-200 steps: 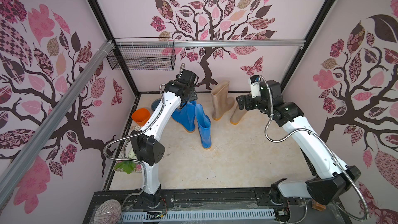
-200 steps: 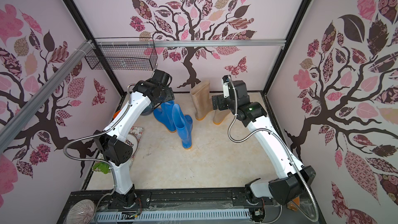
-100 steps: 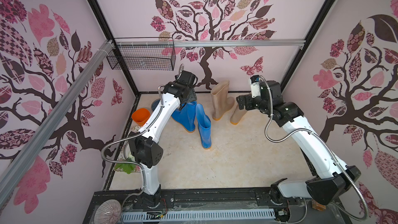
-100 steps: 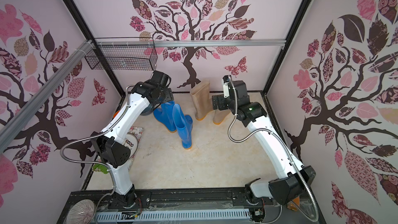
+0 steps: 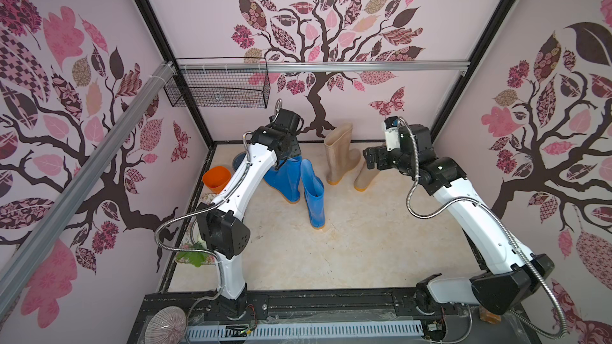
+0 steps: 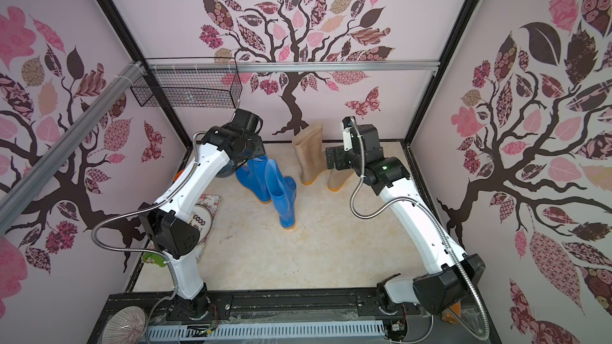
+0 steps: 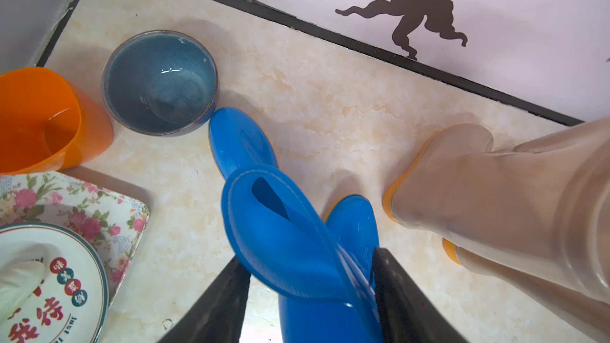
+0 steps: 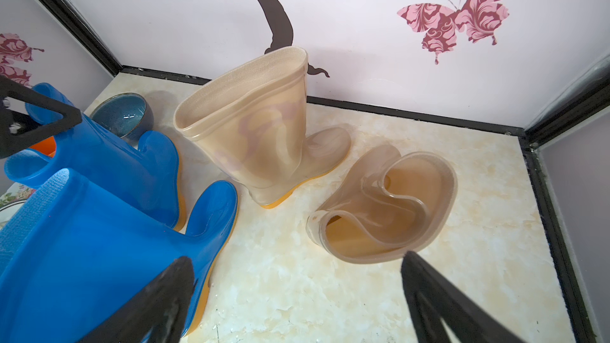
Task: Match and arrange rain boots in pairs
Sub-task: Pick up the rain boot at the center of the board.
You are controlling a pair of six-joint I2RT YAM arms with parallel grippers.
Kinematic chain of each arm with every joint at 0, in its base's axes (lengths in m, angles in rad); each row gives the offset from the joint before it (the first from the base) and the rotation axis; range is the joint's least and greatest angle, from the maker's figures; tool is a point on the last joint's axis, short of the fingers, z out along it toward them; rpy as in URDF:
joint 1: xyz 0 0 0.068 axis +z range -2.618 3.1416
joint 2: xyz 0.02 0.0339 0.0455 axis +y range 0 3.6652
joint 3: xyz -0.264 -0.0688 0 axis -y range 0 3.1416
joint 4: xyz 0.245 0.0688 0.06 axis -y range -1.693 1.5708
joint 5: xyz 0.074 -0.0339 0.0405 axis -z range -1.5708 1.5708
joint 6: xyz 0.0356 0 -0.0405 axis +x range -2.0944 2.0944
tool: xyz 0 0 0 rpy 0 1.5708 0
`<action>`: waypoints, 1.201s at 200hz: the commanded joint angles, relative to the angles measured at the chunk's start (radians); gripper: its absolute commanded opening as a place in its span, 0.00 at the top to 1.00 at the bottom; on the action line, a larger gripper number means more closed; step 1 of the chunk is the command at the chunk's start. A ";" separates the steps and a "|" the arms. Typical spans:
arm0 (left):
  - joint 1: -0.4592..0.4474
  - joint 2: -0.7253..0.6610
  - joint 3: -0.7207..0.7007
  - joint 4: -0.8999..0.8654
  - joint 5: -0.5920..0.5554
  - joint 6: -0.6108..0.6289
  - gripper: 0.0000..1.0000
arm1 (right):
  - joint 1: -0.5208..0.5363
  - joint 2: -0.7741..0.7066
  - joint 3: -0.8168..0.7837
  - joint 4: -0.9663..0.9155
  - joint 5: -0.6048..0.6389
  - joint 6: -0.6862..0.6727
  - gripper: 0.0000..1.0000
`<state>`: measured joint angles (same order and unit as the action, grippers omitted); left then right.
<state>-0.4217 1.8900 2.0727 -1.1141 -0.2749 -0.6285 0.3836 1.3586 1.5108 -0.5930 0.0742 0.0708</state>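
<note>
overhead stereo pair — close wrist views

The left arm and right arm match: glossy white shells dotted with small screw holes, black joint housings, black bases. A ribbed silver conduit loops along each. Matte black fingers taper as open triangles; a green lamp glows on the right forearm

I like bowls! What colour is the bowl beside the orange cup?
The bowl is glossy grey-blue, clearest in the left wrist view.
</note>
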 commanded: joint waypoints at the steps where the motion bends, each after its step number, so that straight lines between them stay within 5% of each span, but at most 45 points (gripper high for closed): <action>1: -0.003 -0.014 -0.030 0.007 0.002 0.009 0.48 | -0.006 -0.023 0.001 0.012 -0.007 0.006 0.00; 94: 0.030 -0.060 -0.057 0.038 0.028 0.027 1.00 | -0.007 -0.030 -0.003 0.017 -0.011 0.006 0.00; 240: 0.069 -0.164 0.023 -0.037 0.246 0.270 1.00 | -0.008 -0.040 0.013 0.015 -0.025 0.027 0.00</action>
<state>-0.3523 1.7927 2.0331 -1.1690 -0.0570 -0.4168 0.3828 1.3495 1.5108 -0.5930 0.0654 0.0799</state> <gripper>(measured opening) 0.051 0.996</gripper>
